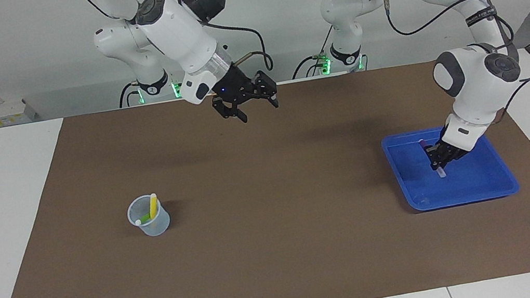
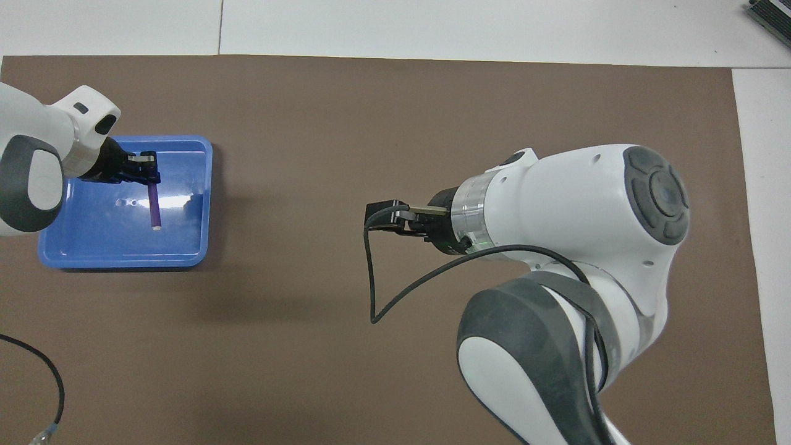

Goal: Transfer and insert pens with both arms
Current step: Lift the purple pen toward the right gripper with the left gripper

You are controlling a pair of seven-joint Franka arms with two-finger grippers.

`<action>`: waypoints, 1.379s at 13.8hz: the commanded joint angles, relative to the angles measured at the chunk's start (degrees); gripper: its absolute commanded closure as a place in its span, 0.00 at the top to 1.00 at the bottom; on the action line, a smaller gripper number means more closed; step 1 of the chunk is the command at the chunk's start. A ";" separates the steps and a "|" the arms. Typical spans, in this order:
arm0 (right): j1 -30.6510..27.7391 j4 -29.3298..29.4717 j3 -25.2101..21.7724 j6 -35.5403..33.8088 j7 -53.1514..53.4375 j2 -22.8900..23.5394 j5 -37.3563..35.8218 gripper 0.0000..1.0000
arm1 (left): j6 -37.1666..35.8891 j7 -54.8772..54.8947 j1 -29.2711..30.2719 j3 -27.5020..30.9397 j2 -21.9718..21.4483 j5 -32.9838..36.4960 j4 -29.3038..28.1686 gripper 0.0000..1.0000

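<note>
The left gripper (image 1: 441,158) has its fingers clamped on the purple pen (image 2: 152,207), and the pen hangs over the blue tray (image 1: 486,187) at the left arm's end of the counter (image 1: 280,252). In the overhead view the grip sits right at one end of the pen, the pale tip pointing away. That's the worry: held so near the end, the pen could swing or slip out on the way across, and if it drops outside the tray it may roll off over the brown mat.

Over the middle of the mat, up in the air, the right gripper (image 1: 248,107) waits with its fingers spread wide and nothing in them. A handover looks likely, and a slanted pen would be awkward to catch cleanly; a pinch off-centre could flick it away.

Down at the right arm's end stands the clear cup (image 1: 150,224), with the yellow pen (image 1: 153,205) and the green pen (image 1: 144,219) already leaning inside. It looks light, so a pen pushed in at an angle might jam against those two or tip the whole cup.
</note>
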 commanded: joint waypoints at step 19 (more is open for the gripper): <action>2.08 -6.45 3.57 18.55 8.10 0.71 9.75 1.00 | -2.41 -62.22 -12.79 -2.64 -4.84 -39.05 -2.01 0.00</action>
